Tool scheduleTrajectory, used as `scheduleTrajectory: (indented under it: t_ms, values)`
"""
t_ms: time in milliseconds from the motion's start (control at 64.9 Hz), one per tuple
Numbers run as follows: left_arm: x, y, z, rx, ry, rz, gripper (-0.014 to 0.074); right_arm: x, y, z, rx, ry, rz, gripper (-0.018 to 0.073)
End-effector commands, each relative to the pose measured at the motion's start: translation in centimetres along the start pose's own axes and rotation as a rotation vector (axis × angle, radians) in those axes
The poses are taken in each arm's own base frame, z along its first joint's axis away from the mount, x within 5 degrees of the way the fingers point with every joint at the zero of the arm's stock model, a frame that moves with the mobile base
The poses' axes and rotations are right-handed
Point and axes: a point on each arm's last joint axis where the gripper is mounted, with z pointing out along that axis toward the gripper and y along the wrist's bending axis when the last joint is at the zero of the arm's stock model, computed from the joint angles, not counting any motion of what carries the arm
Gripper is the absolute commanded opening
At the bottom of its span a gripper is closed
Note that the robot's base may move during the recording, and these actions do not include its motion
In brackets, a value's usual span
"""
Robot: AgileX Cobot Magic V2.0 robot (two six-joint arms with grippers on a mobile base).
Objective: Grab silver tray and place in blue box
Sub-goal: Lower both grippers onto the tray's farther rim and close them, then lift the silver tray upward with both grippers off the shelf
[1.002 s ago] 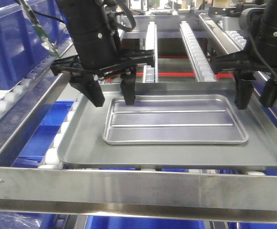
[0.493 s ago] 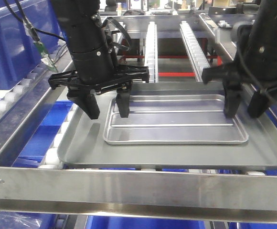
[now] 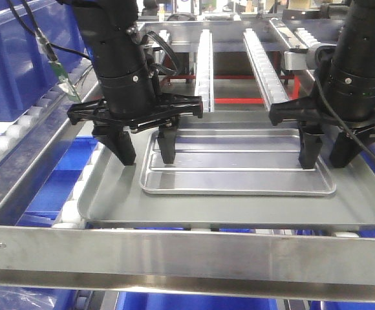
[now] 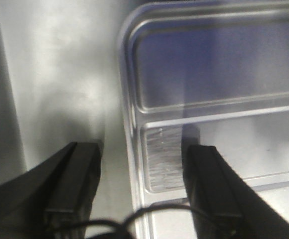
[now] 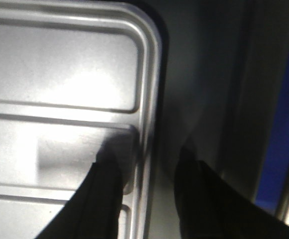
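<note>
Counted on the rack: nearly everything came in twos.
There were two trays, one silver tray [image 3: 239, 181] lying in one larger grey tray [image 3: 239, 210], and two raised ridges [image 3: 233, 170] crossed the silver one's floor. There were two grippers, the left gripper [image 3: 146, 155] and the right gripper [image 3: 324, 158], each with two dark fingers [image 3: 124, 145]. One blue box [image 3: 13, 58] stood at the left, and two roller rails [image 3: 203, 58] ran up the middle.

Factory line, roller tracks [image 3: 260, 64], steel frame [image 3: 174, 248]
</note>
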Motion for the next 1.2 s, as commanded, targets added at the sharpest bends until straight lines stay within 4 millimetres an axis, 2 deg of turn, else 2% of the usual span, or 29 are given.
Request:
scheduleTrajectory:
  t_ms: [0,231,339,462,663,786,986,1187]
  values:
    - [-1.4,-0.4,-2.4,0.037,-0.090,-0.008,0.0253,-1.3,0.1,-2.0,-0.020,-0.091,-0.008,0.0382]
    - [-1.3,-0.4,-2.2,0.032,-0.079,-0.008,0.0167,-1.3,0.1,-2.0,-0.019,-0.089,-0.008,0.0359]
    - [-1.2,-0.4,-2.2,0.033,-0.077,-0.011,0.0060,-1.2,0.1,-1.9,-0.017,-0.082,-0.008,0.0250]
    - [-1.2,-0.4,-2.2,0.037,-0.075,-0.024,-0.0112,-1.2,0.0,-1.9,-0.014,-0.073,-0.008,0.0050]
    - [-1.2,-0.4,-2.6,0.037,-0.075,-0.033,-0.0096,-1.2,0.0,-2.5,-0.015,-0.079,-0.008,0.0057]
    - [-1.8,-0.4,-4.7,0.023,-0.096,-0.016,-0.0096,-1.2,-0.1,-4.4,-0.016,-0.105,-0.011,0.0057]
    - [-2.5,-0.4,-10.5,0.033,-0.174,-0.009,-0.0096,-0.9,-0.5,-9.0,-0.024,-0.173,-0.009,0.0057]
    - [-1.5,-0.1,-15.3,0.008,-0.198,0.022,-0.0096,0.0,-0.8,-14.2,-0.046,-0.262,-0.005,0.0057]
